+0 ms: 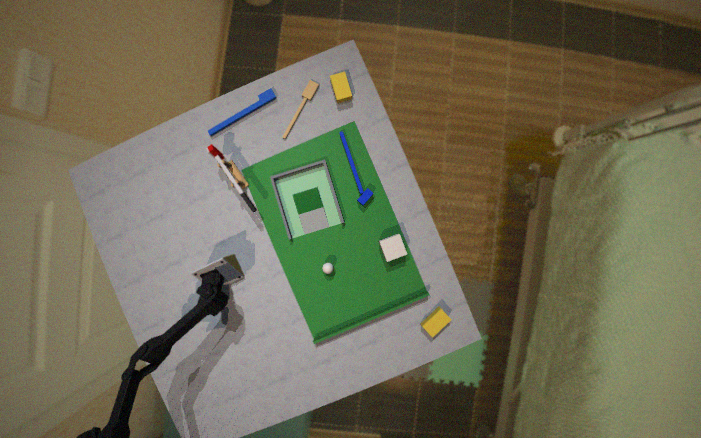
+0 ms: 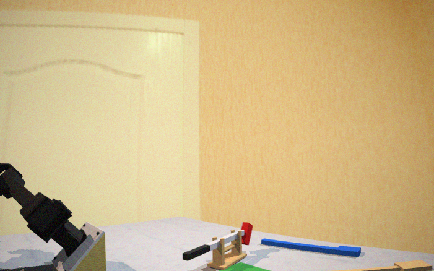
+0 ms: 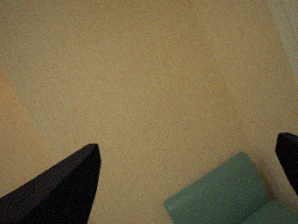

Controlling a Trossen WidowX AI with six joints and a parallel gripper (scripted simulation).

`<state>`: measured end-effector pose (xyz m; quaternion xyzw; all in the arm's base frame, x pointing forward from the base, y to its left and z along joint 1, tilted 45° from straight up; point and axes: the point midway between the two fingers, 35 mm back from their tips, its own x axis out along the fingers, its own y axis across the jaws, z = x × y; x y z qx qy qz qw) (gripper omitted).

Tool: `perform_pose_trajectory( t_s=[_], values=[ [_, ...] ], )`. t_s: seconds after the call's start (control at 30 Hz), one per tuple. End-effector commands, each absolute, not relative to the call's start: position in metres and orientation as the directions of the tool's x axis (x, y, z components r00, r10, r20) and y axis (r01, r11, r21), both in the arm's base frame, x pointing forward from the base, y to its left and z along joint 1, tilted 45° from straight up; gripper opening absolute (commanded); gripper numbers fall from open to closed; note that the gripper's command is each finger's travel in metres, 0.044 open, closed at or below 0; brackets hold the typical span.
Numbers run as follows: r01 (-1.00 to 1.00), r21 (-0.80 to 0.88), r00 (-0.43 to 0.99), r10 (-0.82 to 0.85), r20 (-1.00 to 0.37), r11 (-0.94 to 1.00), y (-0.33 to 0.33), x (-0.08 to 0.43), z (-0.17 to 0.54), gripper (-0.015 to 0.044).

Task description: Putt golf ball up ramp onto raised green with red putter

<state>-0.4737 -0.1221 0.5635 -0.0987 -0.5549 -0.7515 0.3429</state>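
Putter [image 1: 231, 176] racked, apparently unlabelled.

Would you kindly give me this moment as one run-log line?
gripper: open, empty | red-headed putter: on wooden stand, untouched | white golf ball: on lower green mat | phase: before pickup
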Motion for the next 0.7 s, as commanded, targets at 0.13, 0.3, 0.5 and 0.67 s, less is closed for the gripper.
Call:
perform_pose_trajectory(
  t_s=[0.13, 0.3, 0.5, 0.67],
  values=[
    [0.696, 0.711, -0.686, -0.379, 0.621, -0.096, -0.116, -0.442, 0.592, 0.0440],
    [0.800, 0.599, -0.561, -0.374, 0.738, -0.018, -0.117, -0.381, 0.640, 0.0440],
    [0.868, 0.496, -0.464, -0.319, 0.826, 0.019, -0.108, -0.330, 0.667, 0.0440],
    [0.921, 0.382, -0.345, -0.297, 0.890, 0.075, -0.101, -0.275, 0.695, 0.0440]
  ],
)
